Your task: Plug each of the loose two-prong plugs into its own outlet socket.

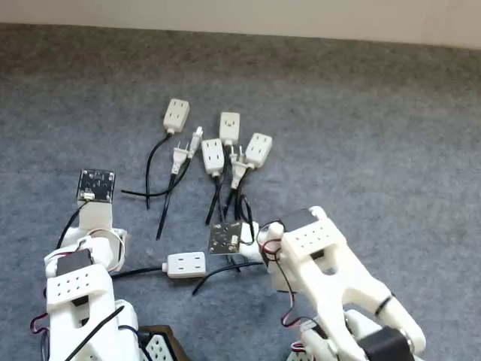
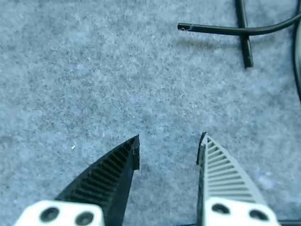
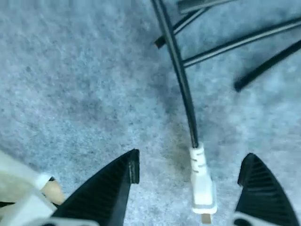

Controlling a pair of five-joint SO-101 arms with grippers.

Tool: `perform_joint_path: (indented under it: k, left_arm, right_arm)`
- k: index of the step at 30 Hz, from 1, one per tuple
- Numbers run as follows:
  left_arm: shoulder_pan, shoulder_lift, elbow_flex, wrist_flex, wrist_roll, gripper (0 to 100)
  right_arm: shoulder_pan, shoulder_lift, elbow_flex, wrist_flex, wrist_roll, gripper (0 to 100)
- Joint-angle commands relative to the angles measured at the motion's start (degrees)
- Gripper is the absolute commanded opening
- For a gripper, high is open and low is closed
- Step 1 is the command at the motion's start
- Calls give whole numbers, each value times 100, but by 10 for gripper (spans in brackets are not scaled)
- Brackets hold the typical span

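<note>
Covering the desk (image 1: 406, 135) is grey short-pile carpet. A pale strip (image 1: 316, 13) runs along the far side; wall or floor, cannot tell.

Sockets, all white:
- socket 1 (image 1: 175, 114) sits at the far middle, off to the left of the cluster.
- socket 2 (image 1: 229, 126), socket 3 (image 1: 213, 156) and socket 4 (image 1: 258, 149) are close together.
- socket 5 (image 1: 186, 263) lies apart from these, on the near carpet between the two arms, with its cord leading toward the left arm (image 1: 79, 289).

Plugs:
- plug A (image 1: 179, 156) and plug B (image 1: 197, 138) lie loose between socket 1 and socket 3.
- plug C (image 1: 238, 171) lies just beside socket 4; seated or not, cannot tell.
- Black cords (image 1: 161, 203) trail from the cluster toward the arms.

Left hand (image 2: 169, 143): open. The black finger (image 2: 113, 179) and white finger (image 2: 221, 174) are spread, with carpet between them. Two cord ends (image 2: 244, 32) cross on the carpet farther out.

Right hand (image 3: 192, 162): open wide. Plug D (image 3: 203, 188) lies flat on the carpet between the fingers and touches neither. Its prongs point toward the wrist, and its cord runs away from the hand among other cord ends. From above, the right arm (image 1: 323, 263) reaches in from the near right, its wrist over the cords just short of the cluster.
</note>
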State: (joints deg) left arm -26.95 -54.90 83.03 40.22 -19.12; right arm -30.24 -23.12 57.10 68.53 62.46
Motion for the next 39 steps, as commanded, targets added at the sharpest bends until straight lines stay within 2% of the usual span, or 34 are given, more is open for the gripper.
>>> perform_joint_path:
  k: [1,4,9,19,23,31,36,39]
  left_arm:
    - [-31,-84,-22,-88,-35,217]
    - [-31,-84,-22,-88,-35,217]
    - [-31,-84,-22,-88,-35,217]
    - [-22,-84,-13,-88,-35,217]
    - [-13,-84,-13,-88,-35,217]
    - [-13,-92,-207,-97,-26,220]
    - [110,-92,-813,-62,0,222]
    - [347,-92,-1305,185,-18,222]
  right_arm:
    - [-31,101,-48,-163,79,331]
    - [119,224,-4,-312,79,275]
    - [479,435,-48,-567,62,25]
    - [532,646,-92,-743,-44,5]
    - [541,646,-1042,-655,-1442,5]
    - [374,690,-4092,681,-3965,5]
    - [-119,690,-5376,1156,-5644,5]
    - [-453,708,-5754,1165,-6207,5]
